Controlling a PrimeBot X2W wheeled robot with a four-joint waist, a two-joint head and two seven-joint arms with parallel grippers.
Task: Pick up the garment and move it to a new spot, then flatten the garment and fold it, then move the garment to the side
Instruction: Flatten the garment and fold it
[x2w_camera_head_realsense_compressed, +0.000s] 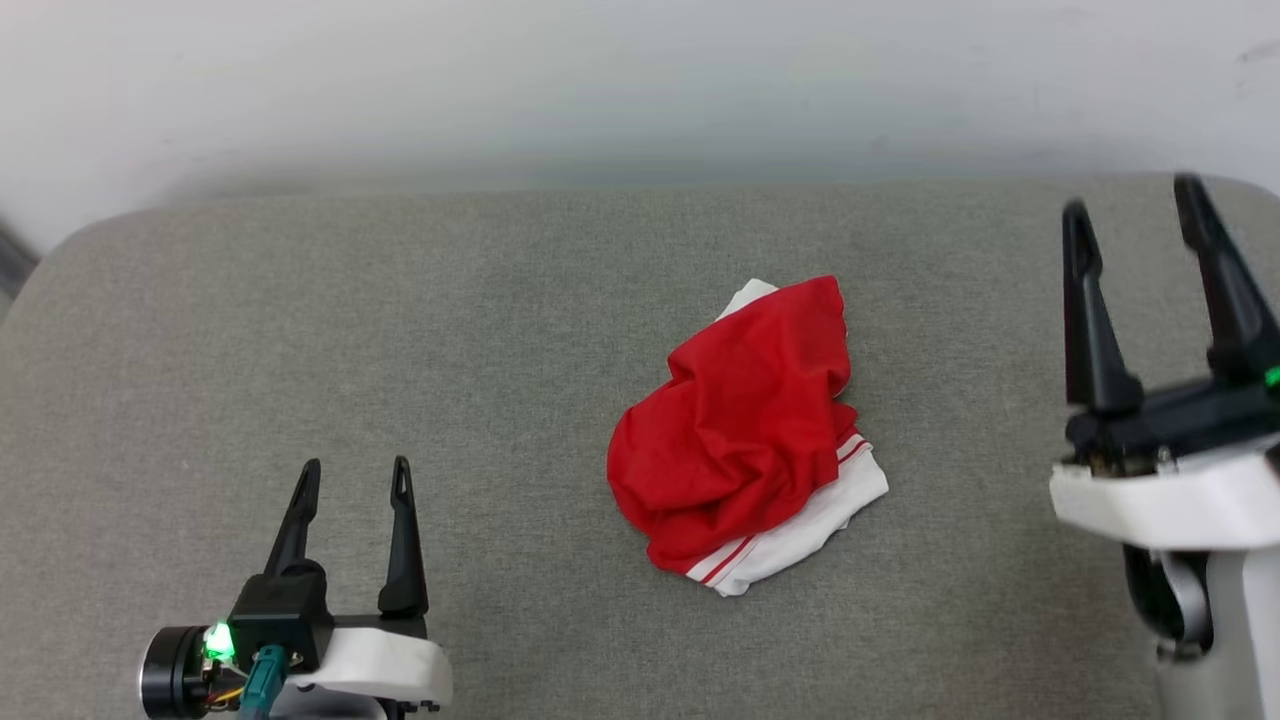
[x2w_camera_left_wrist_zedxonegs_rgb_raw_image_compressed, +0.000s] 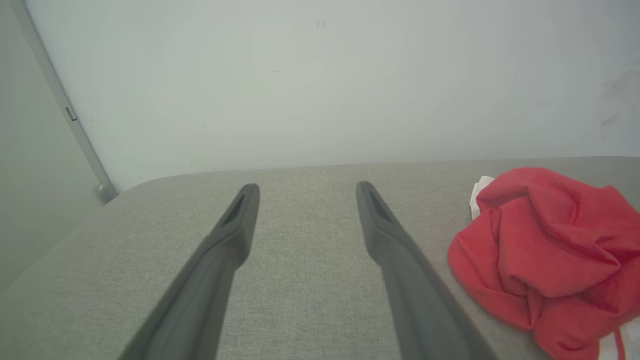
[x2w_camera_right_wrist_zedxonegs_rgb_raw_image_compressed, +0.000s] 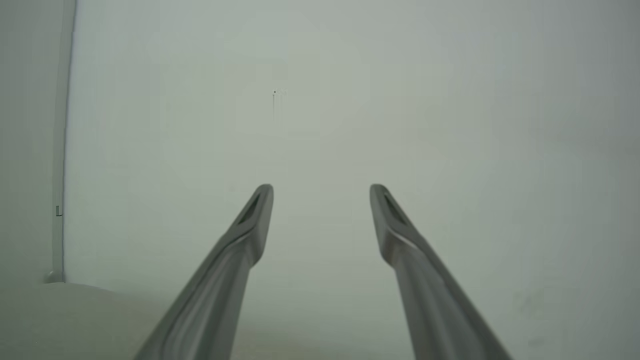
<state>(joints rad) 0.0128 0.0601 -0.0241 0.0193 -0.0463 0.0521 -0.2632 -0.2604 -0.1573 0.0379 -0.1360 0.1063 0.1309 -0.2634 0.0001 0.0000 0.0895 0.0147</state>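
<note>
The garment (x2w_camera_head_realsense_compressed: 745, 435) lies crumpled in a heap near the middle of the grey padded surface (x2w_camera_head_realsense_compressed: 400, 330): red cloth on top, a white sleeve with red stripes poking out at its near right. The left wrist view has it at the right edge as a red bundle (x2w_camera_left_wrist_zedxonegs_rgb_raw_image_compressed: 545, 250). My left gripper (x2w_camera_head_realsense_compressed: 355, 470) hovers at the near left, open and empty, well left of the garment. Off to the far right my right gripper (x2w_camera_head_realsense_compressed: 1133, 205) is raised, open and empty. Its fingers (x2w_camera_right_wrist_zedxonegs_rgb_raw_image_compressed: 250, 225) point at the pale wall.
A pale wall (x2w_camera_head_realsense_compressed: 640, 80) runs along the far edge of the grey surface. The surface's rounded far-left corner (x2w_camera_left_wrist_zedxonegs_rgb_raw_image_compressed: 130, 190) meets a grey vertical strip (x2w_camera_left_wrist_zedxonegs_rgb_raw_image_compressed: 65, 110) on the wall. Bare grey fabric surrounds the garment on all sides.
</note>
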